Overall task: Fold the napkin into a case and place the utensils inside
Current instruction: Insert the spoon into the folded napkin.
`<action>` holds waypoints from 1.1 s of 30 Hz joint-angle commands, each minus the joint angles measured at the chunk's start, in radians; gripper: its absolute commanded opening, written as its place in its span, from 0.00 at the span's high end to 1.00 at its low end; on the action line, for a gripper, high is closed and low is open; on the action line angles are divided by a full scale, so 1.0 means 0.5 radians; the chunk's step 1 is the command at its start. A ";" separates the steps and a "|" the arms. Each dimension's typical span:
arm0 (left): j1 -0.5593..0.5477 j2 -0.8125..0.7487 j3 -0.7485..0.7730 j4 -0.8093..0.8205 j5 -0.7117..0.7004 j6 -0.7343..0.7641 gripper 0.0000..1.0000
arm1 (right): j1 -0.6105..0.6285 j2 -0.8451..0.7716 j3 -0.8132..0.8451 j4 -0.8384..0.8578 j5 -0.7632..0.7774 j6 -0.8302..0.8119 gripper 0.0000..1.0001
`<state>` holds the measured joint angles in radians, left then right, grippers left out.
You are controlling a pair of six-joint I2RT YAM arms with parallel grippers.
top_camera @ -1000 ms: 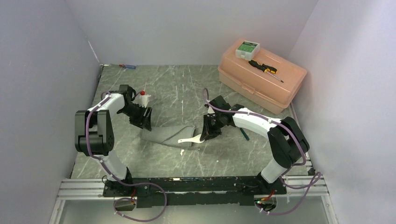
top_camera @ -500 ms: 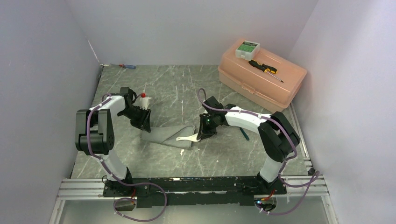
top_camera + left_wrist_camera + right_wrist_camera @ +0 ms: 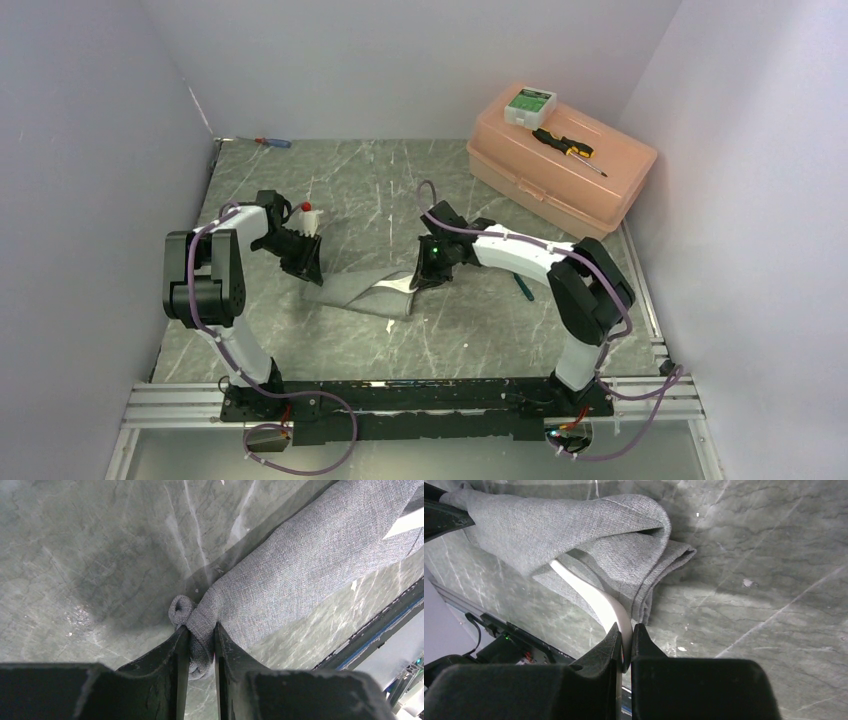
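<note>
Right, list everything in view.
napkin: one, grey, folded, table centre
white spoon: one, white, partly under napkin fold
storage box: one, peach, far right
small box: one, white-green, on storage box
yellow screwdriver: one, black-yellow, on storage box
red screwdriver: one, red-blue, far left corner
small part: one, white with red top, of left arm
table: one, grey-green marble
left pincer: one, black, shut on napkin corner
right pincer: one, black, shut on white spoon

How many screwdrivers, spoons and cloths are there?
Screwdrivers: 2, the red-and-blue screwdriver and the black-and-yellow screwdriver
Spoons showing: 1, the white spoon
Cloths: 1, the grey napkin
Total: 4
A teal item is too small to name.
</note>
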<state>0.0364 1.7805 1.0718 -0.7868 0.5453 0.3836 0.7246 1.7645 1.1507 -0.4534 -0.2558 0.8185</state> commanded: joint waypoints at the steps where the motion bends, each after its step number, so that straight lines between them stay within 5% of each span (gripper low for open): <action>1: -0.015 0.057 -0.024 -0.005 0.066 0.080 0.73 | 0.039 0.033 0.108 0.056 0.082 0.117 1.00; 25: -0.006 0.074 0.002 -0.110 0.102 0.118 0.78 | 0.180 0.425 0.286 0.554 -0.112 0.337 0.97; 33: -0.005 0.081 0.013 -0.124 0.055 0.146 0.79 | 0.084 0.231 0.030 0.577 -0.248 0.181 1.00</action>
<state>0.0448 1.7931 1.0779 -0.8082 0.5705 0.4248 0.7864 1.9556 1.2236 -0.2295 -0.3309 0.9520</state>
